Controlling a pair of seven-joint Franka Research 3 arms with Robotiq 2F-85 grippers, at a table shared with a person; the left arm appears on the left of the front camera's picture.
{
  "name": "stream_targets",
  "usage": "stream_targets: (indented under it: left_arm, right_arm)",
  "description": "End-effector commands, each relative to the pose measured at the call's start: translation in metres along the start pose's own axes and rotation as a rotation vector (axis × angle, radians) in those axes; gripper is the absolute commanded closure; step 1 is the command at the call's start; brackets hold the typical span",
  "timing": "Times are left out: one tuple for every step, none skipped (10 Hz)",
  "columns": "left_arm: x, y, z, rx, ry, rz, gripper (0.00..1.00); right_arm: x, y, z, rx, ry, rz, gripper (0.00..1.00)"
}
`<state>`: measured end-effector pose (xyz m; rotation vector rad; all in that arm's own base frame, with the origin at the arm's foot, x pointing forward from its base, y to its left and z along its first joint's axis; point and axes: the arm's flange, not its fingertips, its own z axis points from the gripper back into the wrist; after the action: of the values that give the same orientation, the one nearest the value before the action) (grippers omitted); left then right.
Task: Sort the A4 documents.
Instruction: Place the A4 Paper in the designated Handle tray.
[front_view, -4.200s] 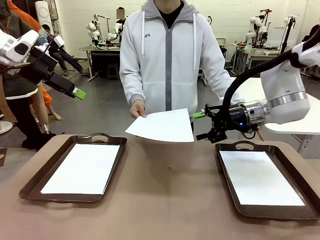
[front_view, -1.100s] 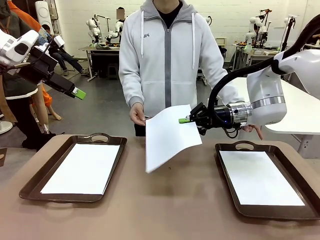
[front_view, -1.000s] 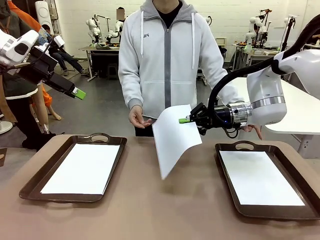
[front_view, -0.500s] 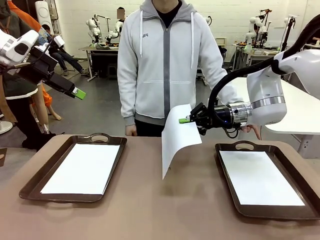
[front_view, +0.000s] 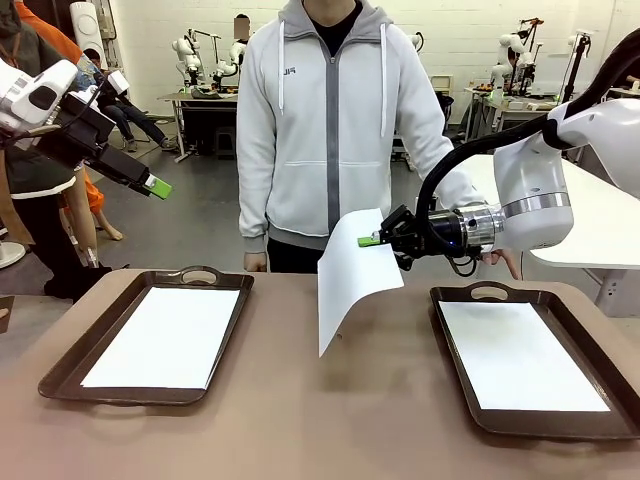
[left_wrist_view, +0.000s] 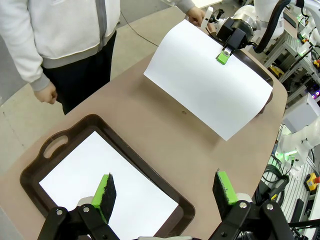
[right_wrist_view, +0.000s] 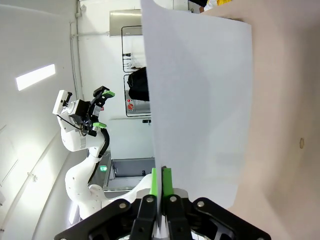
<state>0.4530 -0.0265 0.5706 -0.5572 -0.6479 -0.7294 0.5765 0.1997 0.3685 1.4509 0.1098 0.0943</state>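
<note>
Right tool (front_view: 368, 241) pinches a hanging white sheet (front_view: 350, 280) edge

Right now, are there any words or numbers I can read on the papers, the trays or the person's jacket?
Small chest print on the person's grey jacket: too small to read.
Held sheet, in the right gripper: blank.
Sheets in the left tray and right tray: blank.

White sheets (front_view: 352, 272), dark brown trays (front_view: 60, 375), black claw (front_view: 372, 241) with green pads.

Person's hand (front_view: 255, 262) off hanging sheet (front_view: 352, 275)
</note>
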Motion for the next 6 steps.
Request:
stream_targets:
  left_arm:
    - [-0.001, 0.000, 0.001, 0.000, 0.009, -0.019, 0.00]
    - [-0.001, 0.000, 0.001, 0.000, 0.009, -0.019, 0.00]
    - [-0.001, 0.000, 0.001, 0.000, 0.009, -0.019, 0.00]
    - [-0.001, 0.000, 0.001, 0.000, 0.009, -0.019, 0.00]
    - [-0.001, 0.000, 0.001, 0.000, 0.009, -0.019, 0.00]
    - [-0.001, 0.000, 0.001, 0.000, 0.009, -0.019, 0.00]
  right_arm:
    - [0.000, -0.001, -0.001, -0.003, -0.010, -0.002, 1.00]
    - [0.000, -0.001, -0.001, -0.003, -0.010, -0.002, 1.00]
    - [0.000, -0.001, -0.001, -0.003, -0.010, -0.002, 1.00]
    - [0.000, 0.000, 0.000, 0.000, 0.000, 0.000, 0.99]
    - [-0.020, -0.001, 0.003, -0.077, 0.042, 0.059, 0.99]
    - [-0.036, 0.007, 0.021, -0.134, 0.059, 0.090, 0.99]
